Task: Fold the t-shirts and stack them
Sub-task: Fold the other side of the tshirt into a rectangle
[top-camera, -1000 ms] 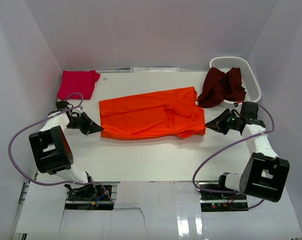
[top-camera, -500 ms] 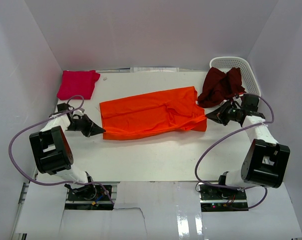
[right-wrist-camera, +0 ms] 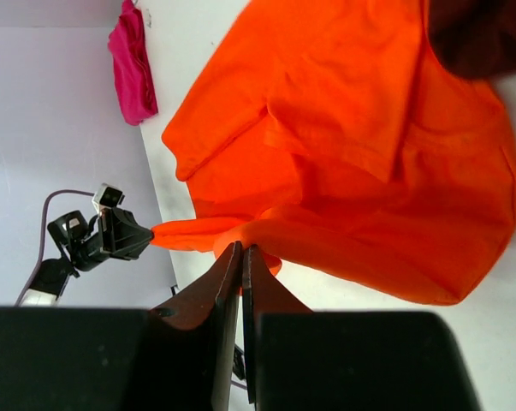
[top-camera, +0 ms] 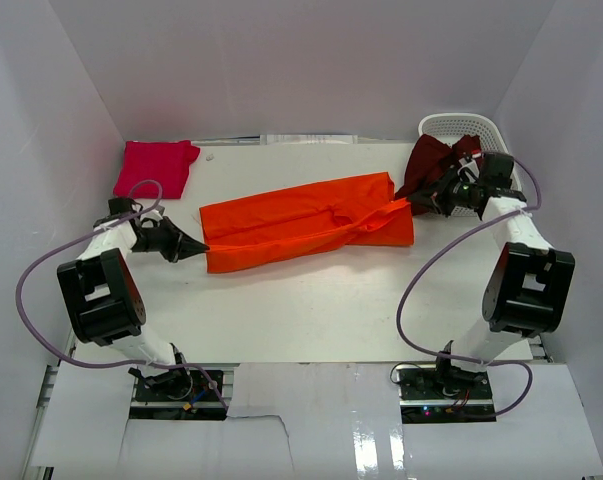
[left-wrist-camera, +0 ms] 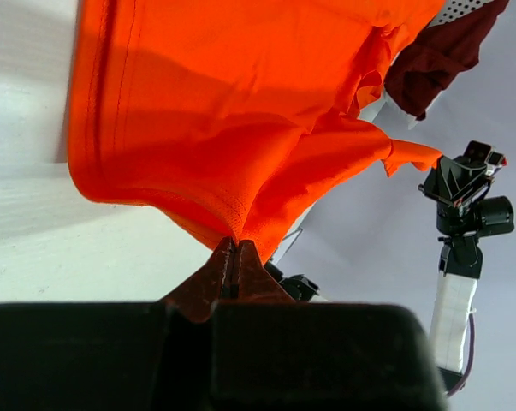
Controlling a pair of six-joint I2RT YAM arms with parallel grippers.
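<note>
The orange t-shirt (top-camera: 301, 220) lies across the middle of the table, its near edge lifted and folded toward the back. My left gripper (top-camera: 199, 247) is shut on its near-left corner (left-wrist-camera: 234, 227). My right gripper (top-camera: 417, 203) is shut on its near-right corner (right-wrist-camera: 258, 235), raised over the shirt's right end. The magenta-pink t-shirt (top-camera: 155, 166) lies folded at the back left and shows in the right wrist view (right-wrist-camera: 134, 62). The dark maroon t-shirt (top-camera: 443, 170) hangs out of the white basket (top-camera: 501, 150) at the back right.
The white lattice basket stands against the right wall, just behind my right gripper. White walls close in the table on the left, back and right. Purple cables loop beside both arms.
Both grippers have carried the orange shirt's near edge toward the back, the right one much farther, up next to the maroon shirt. The shirt now looks narrower, with its front part folded over.
</note>
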